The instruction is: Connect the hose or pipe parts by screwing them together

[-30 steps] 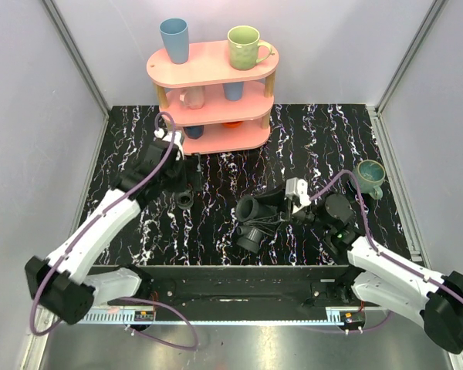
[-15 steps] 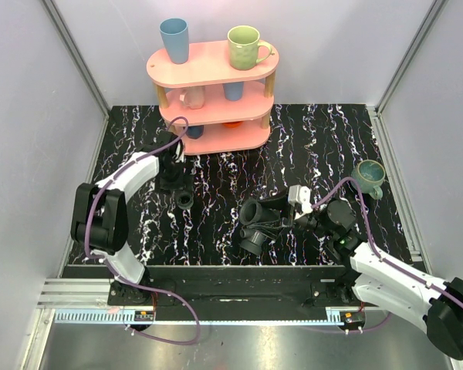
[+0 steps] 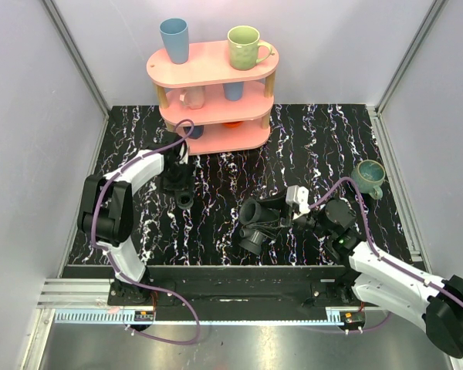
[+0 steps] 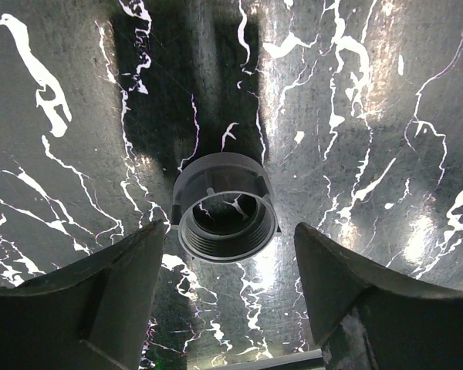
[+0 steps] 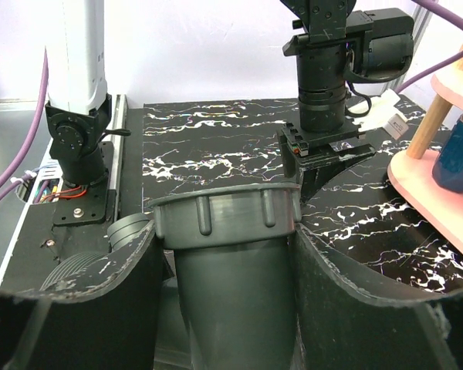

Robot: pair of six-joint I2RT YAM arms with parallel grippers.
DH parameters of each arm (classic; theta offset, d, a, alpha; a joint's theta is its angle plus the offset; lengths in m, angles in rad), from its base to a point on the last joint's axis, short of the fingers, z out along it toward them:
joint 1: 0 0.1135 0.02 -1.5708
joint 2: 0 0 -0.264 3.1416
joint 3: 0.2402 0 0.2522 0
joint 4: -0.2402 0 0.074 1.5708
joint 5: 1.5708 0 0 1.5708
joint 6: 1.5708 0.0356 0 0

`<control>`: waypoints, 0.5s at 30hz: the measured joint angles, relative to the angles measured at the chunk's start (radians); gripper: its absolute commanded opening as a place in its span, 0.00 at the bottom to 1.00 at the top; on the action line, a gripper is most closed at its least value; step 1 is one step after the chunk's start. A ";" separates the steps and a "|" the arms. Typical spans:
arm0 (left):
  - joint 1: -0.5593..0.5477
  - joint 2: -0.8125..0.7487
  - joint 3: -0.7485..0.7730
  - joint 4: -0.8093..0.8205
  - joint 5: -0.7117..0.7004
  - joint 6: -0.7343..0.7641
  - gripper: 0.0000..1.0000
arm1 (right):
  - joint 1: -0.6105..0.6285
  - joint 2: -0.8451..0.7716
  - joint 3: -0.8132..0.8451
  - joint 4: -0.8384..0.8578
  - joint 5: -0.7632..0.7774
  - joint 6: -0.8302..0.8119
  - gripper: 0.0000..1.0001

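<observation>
1. Grips tee near mid-table with right gripper, fingers clamped on its smooth tapered body; likely so the ribbed collar stays free for mating.
2. Straddles ring with left gripper, fingers apart and touching nothing; looks set up for a pinch.
3. Finds ring lying flat on glossy marbled table, far-left of tee, well apart. Grey plastic, round, threaded at the mouth, lugged collar.

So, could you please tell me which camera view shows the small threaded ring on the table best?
Left wrist: the threaded ring fills the centre, its threads clear. Top external shows it only as a tiny dark spot; right wrist doesn't show it.
</observation>
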 measured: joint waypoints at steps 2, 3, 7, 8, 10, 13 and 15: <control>0.000 0.008 0.000 0.000 0.000 0.000 0.70 | 0.000 -0.004 0.000 -0.007 0.002 -0.003 0.21; 0.000 0.011 0.000 0.000 0.000 0.000 0.70 | 0.000 -0.006 0.000 -0.011 0.002 -0.005 0.21; 0.000 0.021 0.000 0.000 0.000 0.000 0.71 | 0.000 -0.016 0.000 -0.015 0.003 -0.009 0.21; 0.000 0.024 0.000 0.000 0.000 0.000 0.71 | 0.000 -0.018 0.000 -0.015 0.003 -0.009 0.21; 0.000 0.031 0.000 0.001 -0.001 0.000 0.70 | 0.000 -0.021 0.000 -0.015 0.003 -0.011 0.21; 0.000 0.040 0.000 0.001 -0.003 -0.001 0.67 | 0.000 -0.026 0.000 -0.017 0.004 -0.013 0.21; 0.000 0.042 0.000 0.000 -0.007 -0.001 0.64 | 0.000 -0.031 0.000 -0.023 0.004 -0.013 0.21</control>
